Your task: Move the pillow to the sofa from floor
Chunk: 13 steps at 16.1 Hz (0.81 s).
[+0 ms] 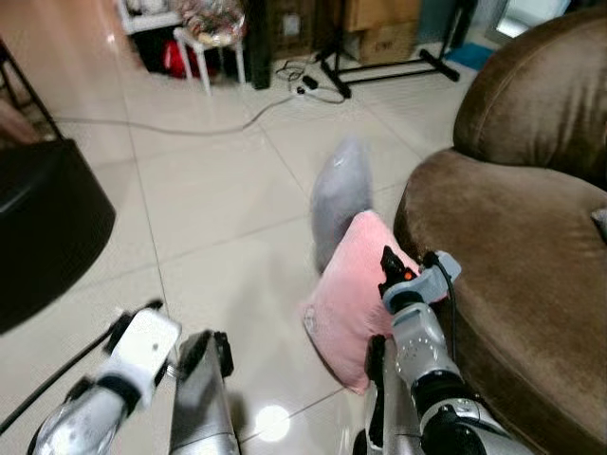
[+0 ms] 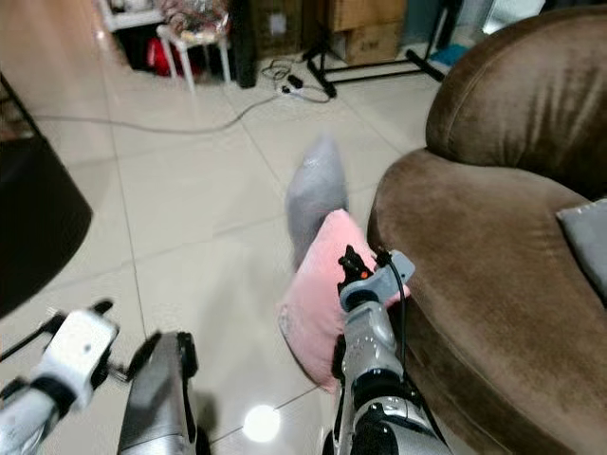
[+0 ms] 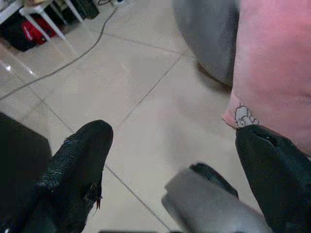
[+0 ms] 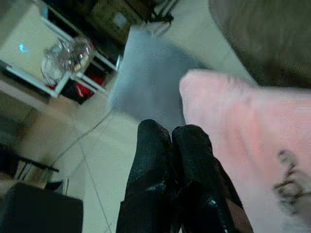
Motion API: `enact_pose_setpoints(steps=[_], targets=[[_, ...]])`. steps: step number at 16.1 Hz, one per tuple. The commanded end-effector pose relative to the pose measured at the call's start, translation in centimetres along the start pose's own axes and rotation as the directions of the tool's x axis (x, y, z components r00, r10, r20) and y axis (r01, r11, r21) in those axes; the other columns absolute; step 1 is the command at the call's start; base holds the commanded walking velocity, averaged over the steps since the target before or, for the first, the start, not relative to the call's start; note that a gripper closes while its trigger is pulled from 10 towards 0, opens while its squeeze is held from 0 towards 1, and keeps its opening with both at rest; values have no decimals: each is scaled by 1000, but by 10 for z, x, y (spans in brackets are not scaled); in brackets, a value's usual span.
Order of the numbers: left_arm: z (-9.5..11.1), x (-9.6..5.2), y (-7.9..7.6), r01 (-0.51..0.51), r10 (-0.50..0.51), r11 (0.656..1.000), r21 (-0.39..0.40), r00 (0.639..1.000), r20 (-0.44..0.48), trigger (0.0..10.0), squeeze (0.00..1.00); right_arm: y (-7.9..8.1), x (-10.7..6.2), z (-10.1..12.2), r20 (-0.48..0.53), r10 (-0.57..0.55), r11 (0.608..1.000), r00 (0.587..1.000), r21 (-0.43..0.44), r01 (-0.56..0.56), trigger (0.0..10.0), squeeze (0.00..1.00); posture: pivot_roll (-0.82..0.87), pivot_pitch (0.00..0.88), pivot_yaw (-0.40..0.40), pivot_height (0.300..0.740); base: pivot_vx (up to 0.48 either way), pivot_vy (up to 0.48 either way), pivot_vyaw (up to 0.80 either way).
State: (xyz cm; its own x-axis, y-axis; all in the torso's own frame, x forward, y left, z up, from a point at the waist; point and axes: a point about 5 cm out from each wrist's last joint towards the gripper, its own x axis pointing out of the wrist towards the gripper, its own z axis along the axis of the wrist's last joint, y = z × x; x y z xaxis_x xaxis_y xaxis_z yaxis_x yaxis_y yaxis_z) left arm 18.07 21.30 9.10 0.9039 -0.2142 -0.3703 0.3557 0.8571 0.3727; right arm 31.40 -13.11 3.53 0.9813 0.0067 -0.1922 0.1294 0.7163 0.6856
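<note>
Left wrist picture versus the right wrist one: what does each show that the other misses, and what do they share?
Left wrist: the left gripper with its fingers spread wide above the floor tiles. Right wrist: the right gripper with its fingers pressed together, close beside the pink pillow, and a corner of the brown sofa. Both: the pink pillow, the grey pillow behind it, and the pale tiled floor.
</note>
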Motion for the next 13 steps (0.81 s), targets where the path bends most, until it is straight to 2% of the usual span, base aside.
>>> enact_pose_setpoints(steps=[1, 2, 4, 5, 6, 8, 9, 11, 13], targets=[[-2, -9, -1, 5, -5, 1000, 3, 1000, 3, 10000, 0, 1, 0, 9, 15, 22, 999, 1000, -33, -22, 0, 0, 17, 0, 11, 478, 0, 0, 0], [-2, -26, 2, 1, -1, 1000, 12, 1000, 15, 10000, 0, 1, -1, 21, 19, 50, 987, 999, -155, -46, 10000, 0, 10, 0, 16, 478, 0, 0, 0], [1, -23, 5, -30, 30, 1000, 3, 999, 33, 10000, 0, 0, -6, 31, 7, 93, 958, 996, -273, -87, 10000, 0, -5, 0, 15, 478, 0, 0, 0], [4, -20, 9, -74, 75, 997, -21, 996, 50, 10000, 0, 1, -13, 41, 9, 130, 936, 992, -331, -120, 10000, 953, -6, 0, 7, 478, 0, 0, 0], [10, -16, 12, -116, 121, 991, -62, 990, 77, 10000, 0, 6, -22, 50, 9, 175, 920, 985, -358, -160, 10000, 1000, -9, 0, 3, 478, 0, 0, 0], [18, -11, 10, -150, 164, 979, -139, 981, 101, 10000, 0, 14, -37, 59, -3, 236, 883, 972, -418, -215, 10000, 1000, -22, 0, -2, 478, 0, 0, 0], [30, -2, 5, -170, 197, 969, -180, 969, 146, 10000, 0, 25, -55, 59, -52, 286, 829, 957, -488, -274, 10000, 1000, -42, 0, -3, 478, 0, 0, 0], [38, 11, 4, -182, 212, 968, -170, 961, 179, 10000, 0, 28, -59, 53, -58, 265, 828, 963, -497, -258, 10000, 1000, -61, 0, 0, 478, 0, 0, 0], [38, 11, 4, -182, 212, 968, -170, 961, 179, 10000, 0, 28, -59, 53, -58, 265, 828, 963, -497, -258, 10000, 1000, -61, 0, 0, 478, 0, 0, 0]])
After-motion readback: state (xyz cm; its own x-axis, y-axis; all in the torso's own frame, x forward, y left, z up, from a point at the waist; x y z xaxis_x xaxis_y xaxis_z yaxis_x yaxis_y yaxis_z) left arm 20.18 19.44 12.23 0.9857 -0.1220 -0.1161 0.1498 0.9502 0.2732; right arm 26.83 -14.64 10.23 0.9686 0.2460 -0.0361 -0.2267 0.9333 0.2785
